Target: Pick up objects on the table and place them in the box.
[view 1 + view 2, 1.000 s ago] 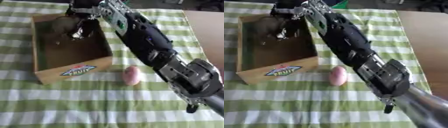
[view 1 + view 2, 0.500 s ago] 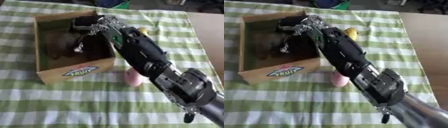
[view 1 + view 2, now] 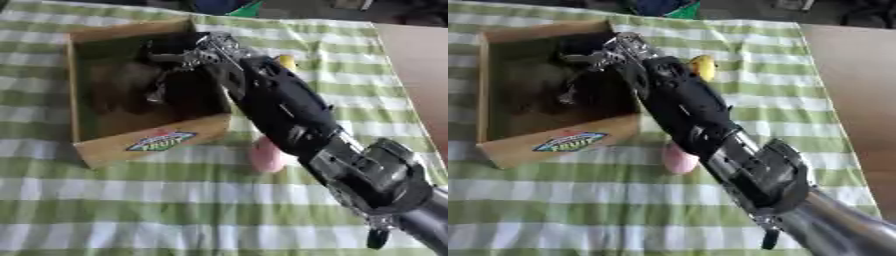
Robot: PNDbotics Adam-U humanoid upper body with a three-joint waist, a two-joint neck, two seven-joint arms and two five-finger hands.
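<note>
A cardboard box (image 3: 131,145) with a fruit label on its front wall stands at the left of the green checked cloth. My right hand (image 3: 179,52) hangs over the far right part of the box's inside, its fingers (image 3: 159,91) drooping loosely with nothing seen between them. A dark blurred mass (image 3: 114,90) lies on the box floor under the hand. On the cloth by the box's front right corner rests a pink rounded object (image 3: 678,160), partly under my forearm. A small yellow object (image 3: 703,66) lies right of the box, behind the arm.
My right forearm (image 3: 289,110) crosses the scene from the lower right up to the box. The cloth ends at the right on a bare brown surface (image 3: 420,75). Dark and green things (image 3: 662,7) sit beyond the far edge.
The whole picture has shifted, so the head has moved. The right hand stays over the box. The yellow object now shows beside the arm.
</note>
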